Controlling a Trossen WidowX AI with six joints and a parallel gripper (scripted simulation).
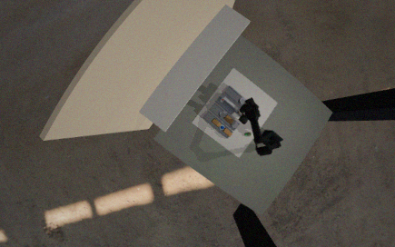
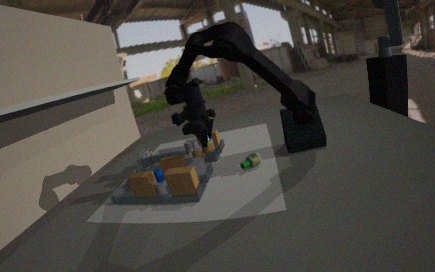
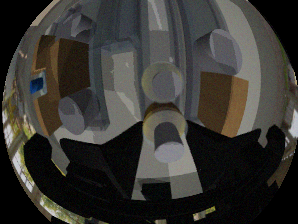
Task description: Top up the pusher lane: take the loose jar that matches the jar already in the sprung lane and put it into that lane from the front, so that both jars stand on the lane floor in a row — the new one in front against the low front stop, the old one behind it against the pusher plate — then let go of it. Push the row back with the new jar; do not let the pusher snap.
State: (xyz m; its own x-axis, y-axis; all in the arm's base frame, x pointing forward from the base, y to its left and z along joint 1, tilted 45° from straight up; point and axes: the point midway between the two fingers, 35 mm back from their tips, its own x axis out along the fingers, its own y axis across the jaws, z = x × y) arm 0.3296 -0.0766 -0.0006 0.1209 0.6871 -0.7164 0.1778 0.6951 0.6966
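Observation:
My gripper (image 3: 164, 124) (image 2: 206, 145) is shut on a clear jar with a grey cap (image 3: 169, 150) and an amber band, at the front end of the sprung lane. A like jar (image 3: 162, 84) (image 2: 194, 146) stands in that lane (image 3: 159, 41) just ahead of the held one; the two look very close, and I cannot tell whether they touch. The held jar's base, the front stop and the pusher plate are not clearly visible, so its height over the lane floor cannot be told. A green-capped jar (image 2: 251, 161) (image 1: 247, 133) lies on its side on the white mat (image 2: 263, 192).
Orange blocks (image 2: 182, 180) (image 3: 216, 102) stand in lanes on both sides. A blue-capped jar (image 2: 161, 186) (image 3: 38, 85) stands between blocks. Grey-capped jars (image 3: 75, 115) (image 3: 227, 51) stand to the left and right of the sprung lane. A tall beige wall with a shelf (image 1: 196, 68) rises behind the rack.

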